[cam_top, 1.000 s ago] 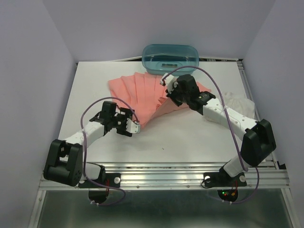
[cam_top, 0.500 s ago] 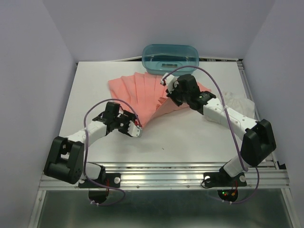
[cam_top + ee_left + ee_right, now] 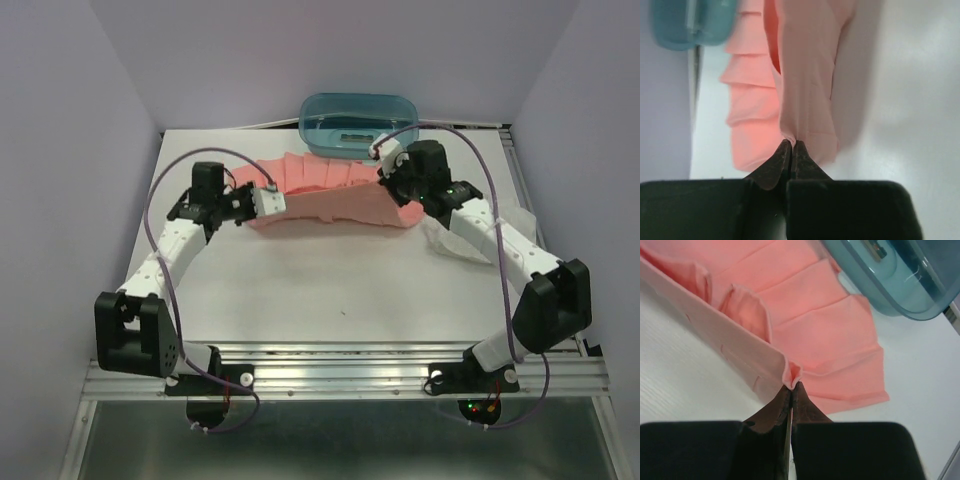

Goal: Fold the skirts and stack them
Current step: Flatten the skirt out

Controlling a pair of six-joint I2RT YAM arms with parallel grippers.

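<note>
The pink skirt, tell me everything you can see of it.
The pink skirt is soft salmon cloth with broad gathered folds that fan toward the tub. It lies in a long strip across the far part of the table, its smooth band edge drawn between the arms. The left gripper is shut on one end of that edge, the right gripper on the other. Whether its far folds touch the tub cannot be told.

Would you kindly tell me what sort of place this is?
Probably a robotics lab test cell: plain walls enclose a white table, and a left arm and right arm are bolted to an aluminium rail at its near edge.
</note>
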